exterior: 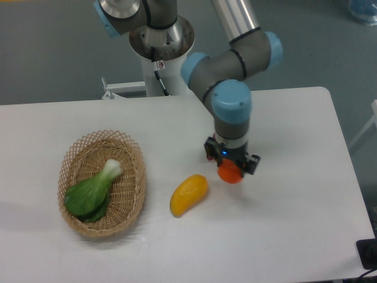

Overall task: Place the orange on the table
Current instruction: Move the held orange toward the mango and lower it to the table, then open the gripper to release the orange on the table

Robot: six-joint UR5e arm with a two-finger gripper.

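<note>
The small round bright orange (231, 173) sits gripped in the hand (232, 171), low over the middle of the white flat table (294, 194), so only the lowering and the release look left.

No readable text, label or number anywhere.

There is one camera. It sits up high in front of the table (306, 236) and looks down across it toward the robot's base (160, 41), maybe from fairly near.
</note>
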